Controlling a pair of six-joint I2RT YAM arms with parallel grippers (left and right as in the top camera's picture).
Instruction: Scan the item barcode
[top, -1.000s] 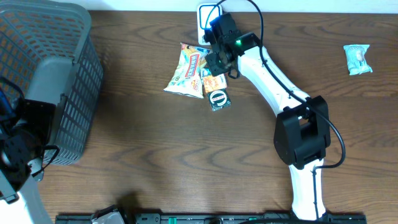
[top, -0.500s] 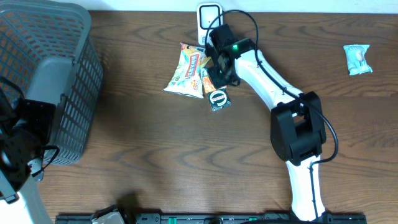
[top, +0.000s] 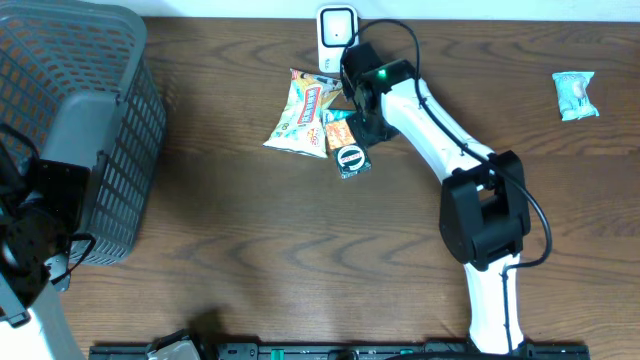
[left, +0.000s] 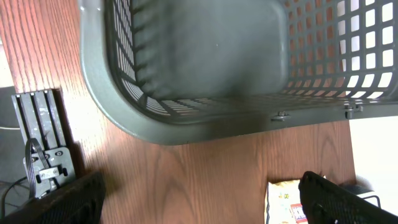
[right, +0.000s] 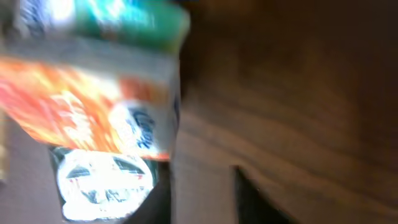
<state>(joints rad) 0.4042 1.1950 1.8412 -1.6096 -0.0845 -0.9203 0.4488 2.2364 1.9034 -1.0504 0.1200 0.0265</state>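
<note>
Since a second ago, the right arm (top: 425, 110) has drawn its wrist slightly to the right, fully uncovering the white scanner (top: 338, 25) at the back edge of the counter (top: 250, 260) and more of the orange packet (top: 340, 130).

That orange packet (probably the item to scan) lies flat in a small cluster. A yellow snack bag (top: 300, 112) touches its left side and a dark packet with a round label (top: 351, 160) sits against its near end. Its long axis seems to run from the scanner side toward the front of the counter, teal end backward.

The right fingers (top: 365, 120) are just beside its right edge. Their view is blurred, but they are slightly apart; I cannot tell whether they are closing.

The left fingers (left: 68, 199) are spread wide and empty, far off by the grey basket (left: 186, 62). The right arm is much nearer.
</note>
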